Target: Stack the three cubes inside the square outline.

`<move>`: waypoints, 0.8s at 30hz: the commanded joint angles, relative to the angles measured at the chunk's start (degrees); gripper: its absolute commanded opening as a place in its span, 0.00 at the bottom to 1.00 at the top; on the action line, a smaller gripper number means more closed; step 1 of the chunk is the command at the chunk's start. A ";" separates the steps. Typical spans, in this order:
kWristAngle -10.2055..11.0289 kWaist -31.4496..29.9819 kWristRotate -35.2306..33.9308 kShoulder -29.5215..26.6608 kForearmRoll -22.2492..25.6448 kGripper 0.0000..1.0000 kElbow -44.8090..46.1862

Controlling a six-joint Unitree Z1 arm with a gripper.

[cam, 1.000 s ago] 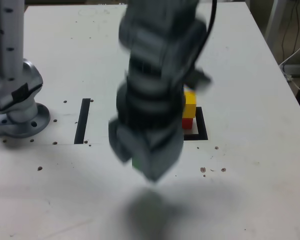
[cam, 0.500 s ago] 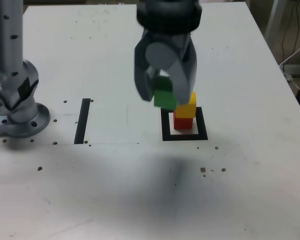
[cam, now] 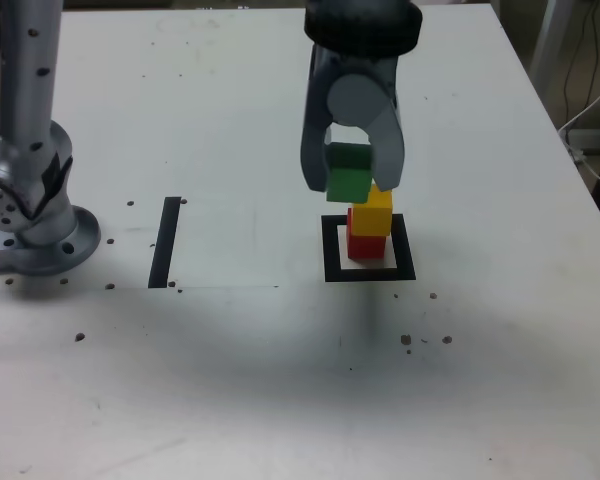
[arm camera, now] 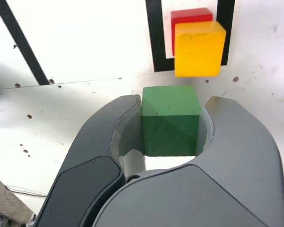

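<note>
The gripper (cam: 352, 185) is clamping the green cube (cam: 348, 171) between its jaws — no writing is showing anywhere. The yellow cube (cam: 373, 213) is sitting on the red cube (cam: 366, 244) inside the square outline (cam: 330, 262).

Green cube (cam: 348, 173), yellow cube (cam: 372, 212), red cube (cam: 365, 243), black outline (cam: 368, 271), seemingly white centre
</note>
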 commanded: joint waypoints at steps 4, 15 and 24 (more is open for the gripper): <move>-0.42 1.68 1.23 1.33 -2.01 0.30 0.56; -0.09 3.83 3.42 2.53 -3.80 0.30 0.87; -0.15 4.09 3.89 3.02 -4.84 0.30 1.51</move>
